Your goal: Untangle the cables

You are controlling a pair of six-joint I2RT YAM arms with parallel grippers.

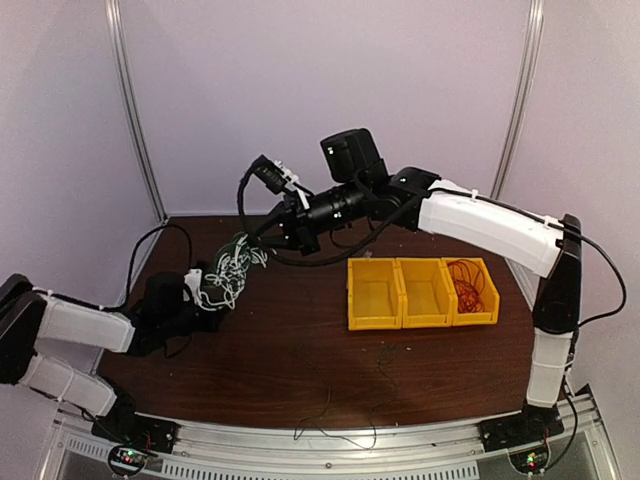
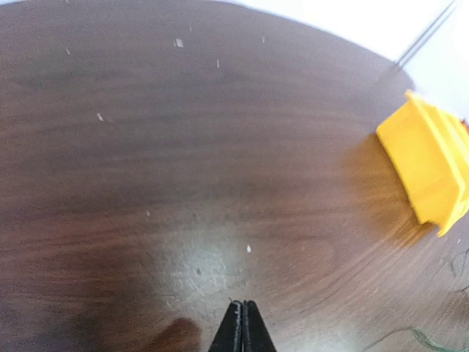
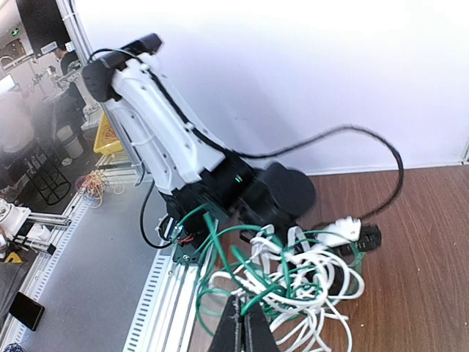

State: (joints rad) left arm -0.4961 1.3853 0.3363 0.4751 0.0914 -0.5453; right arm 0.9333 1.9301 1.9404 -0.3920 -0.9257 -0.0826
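The cables [image 1: 230, 272] are a fist-sized tangle of white and green strands at the table's left. In the right wrist view the cables [image 3: 308, 275] lie in front of the left arm. My right gripper [image 1: 258, 243] reaches over from the right to the tangle's top. Its fingertips [image 3: 243, 317] are shut, and a green strand comes out at the tips. My left gripper [image 1: 222, 295] sits low under the tangle, seen from the side with white loops draped over it [image 3: 359, 232]. In its own view the left gripper [image 2: 242, 305] is shut with table and a yellow bin ahead.
Three yellow bins [image 1: 375, 295] stand in a row right of centre. The rightmost bin [image 1: 492, 300] holds red wire [image 1: 468, 282]. One bin's corner [image 2: 429, 165] shows ahead of the left gripper. Thin dark wires [image 1: 330, 400] lie on the brown table [image 1: 300, 340] near the front.
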